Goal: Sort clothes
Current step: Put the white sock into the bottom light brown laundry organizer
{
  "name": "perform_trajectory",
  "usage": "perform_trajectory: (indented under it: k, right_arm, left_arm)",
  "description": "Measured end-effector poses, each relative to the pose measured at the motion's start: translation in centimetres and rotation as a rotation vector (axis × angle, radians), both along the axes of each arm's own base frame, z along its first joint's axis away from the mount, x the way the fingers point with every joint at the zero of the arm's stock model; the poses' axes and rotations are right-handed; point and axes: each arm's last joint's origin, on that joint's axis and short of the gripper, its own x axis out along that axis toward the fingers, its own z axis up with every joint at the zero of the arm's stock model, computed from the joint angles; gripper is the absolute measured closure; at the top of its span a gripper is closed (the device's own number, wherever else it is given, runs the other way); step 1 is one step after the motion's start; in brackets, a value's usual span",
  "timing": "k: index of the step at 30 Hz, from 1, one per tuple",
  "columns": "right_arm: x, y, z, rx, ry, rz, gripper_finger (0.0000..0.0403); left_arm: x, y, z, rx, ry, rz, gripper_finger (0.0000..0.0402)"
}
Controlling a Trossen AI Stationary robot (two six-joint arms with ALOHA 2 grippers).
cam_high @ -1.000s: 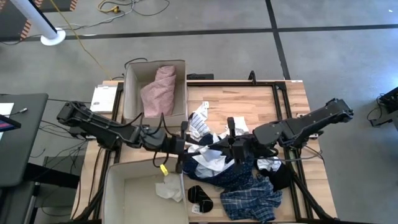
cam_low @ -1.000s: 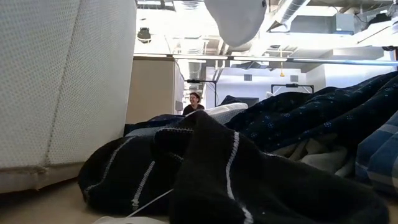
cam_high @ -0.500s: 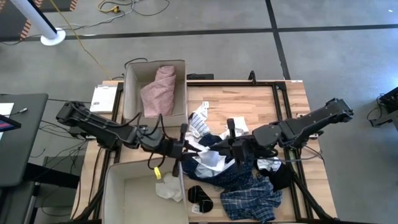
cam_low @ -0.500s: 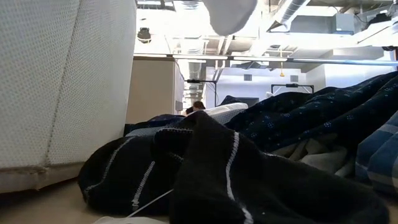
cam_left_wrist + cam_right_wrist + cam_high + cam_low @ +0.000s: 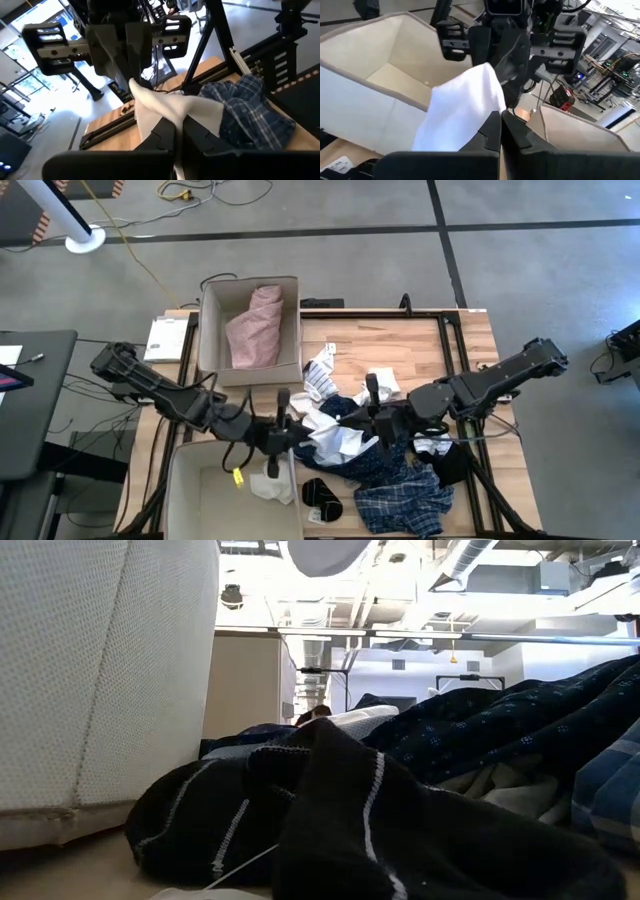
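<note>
**A:** What are the two hands doing?

**B:** Both are closed on the same white garment (image 5: 322, 438), which is stretched between them above the middle of the bench (image 5: 400, 340). The left hand (image 5: 281, 438) pinches one end of the cloth just beside the corner of the near box (image 5: 180, 485). The right hand (image 5: 375, 420) pinches the other end over the heap of clothes (image 5: 385, 455). In the left wrist view the white cloth (image 5: 170, 107) runs from that arm's own shut fingers up to the other hand; the right wrist view shows the same from the other side, the cloth (image 5: 462, 107) clamped at its own fingertips.

**A:** Where are the rest of the clothes?

**B:** Most lie in a loose heap on the bench's front right part. A navy dotted piece (image 5: 385, 465) sits in the middle of it, a blue plaid one (image 5: 400, 505) lies at the front edge, and a blue-and-white striped one (image 5: 318, 380) lies towards the middle of the bench, beside the far box. Dark socks (image 5: 320, 498) with pale stripes lie at the front edge, just beside the near box; the low view shows them close up (image 5: 330, 830).

**A:** And the boxes?

**B:** The far box (image 5: 212, 330), at the bench's back left corner, holds a pink garment (image 5: 255, 325). The near box, at the front left corner, holds a small pale piece (image 5: 268, 485) against its right wall.
</note>
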Motion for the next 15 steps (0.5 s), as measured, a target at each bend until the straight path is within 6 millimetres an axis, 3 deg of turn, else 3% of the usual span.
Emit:
perform_trajectory:
  k: [5, 15]
  right_arm:
    - [-0.3, 0.7, -0.1, 0.0, 0.013, 0.026, 0.0359]
    - [-0.8, 1.5, -0.5, 0.051, 0.057, 0.04, 0.0238]
  left_arm:
    - [-0.9, -1.2, 0.5, 0.046, 0.01, 0.016, 0.0401]
    - [-2.8, -3.0, 3.7, 0.064, -0.026, 0.003, 0.0401]
